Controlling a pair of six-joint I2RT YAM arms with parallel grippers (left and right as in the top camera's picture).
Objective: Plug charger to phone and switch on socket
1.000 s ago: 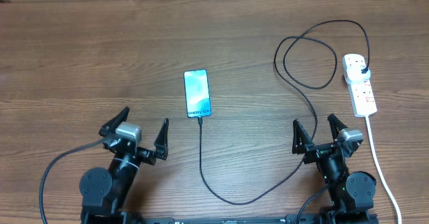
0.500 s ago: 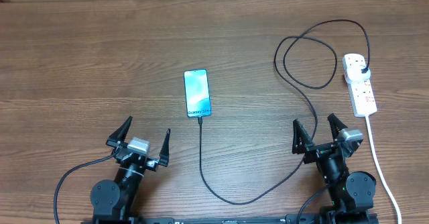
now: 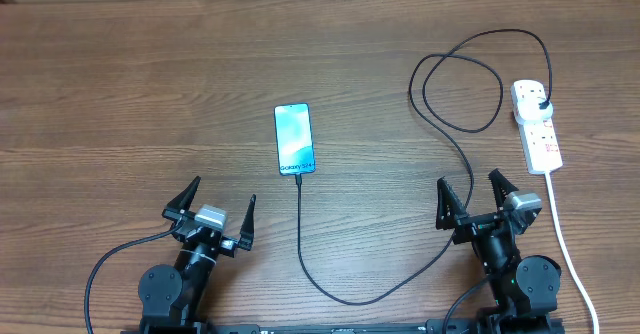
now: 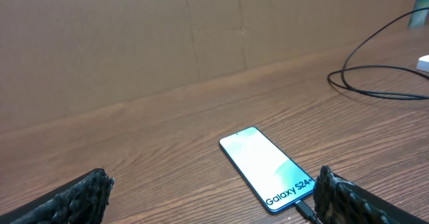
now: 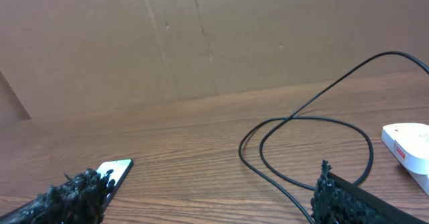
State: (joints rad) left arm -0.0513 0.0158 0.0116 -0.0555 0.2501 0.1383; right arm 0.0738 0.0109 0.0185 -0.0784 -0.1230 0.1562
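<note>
The phone (image 3: 294,138) lies flat mid-table, its light blue screen up, reading "Galaxy S24+". It also shows in the left wrist view (image 4: 267,168) and partly in the right wrist view (image 5: 115,172). The charger, a thin black cable (image 3: 330,289), has its tip in the phone's near end (image 4: 305,209), loops across the table (image 5: 305,150) and ends in a black plug (image 3: 541,104) seated in the socket (image 3: 537,126), a white power strip at the right. My left gripper (image 3: 217,209) is open and empty near the front edge. My right gripper (image 3: 476,196) is open and empty beside the cable.
The socket's thick white cord (image 3: 565,239) runs from the strip toward the front right edge, passing close to my right arm. A brown cardboard wall (image 4: 134,36) stands along the back of the table.
My left arm has drawn back toward the front edge and straightened, its gripper still open. The right arm, phone, cable and socket have not moved.
</note>
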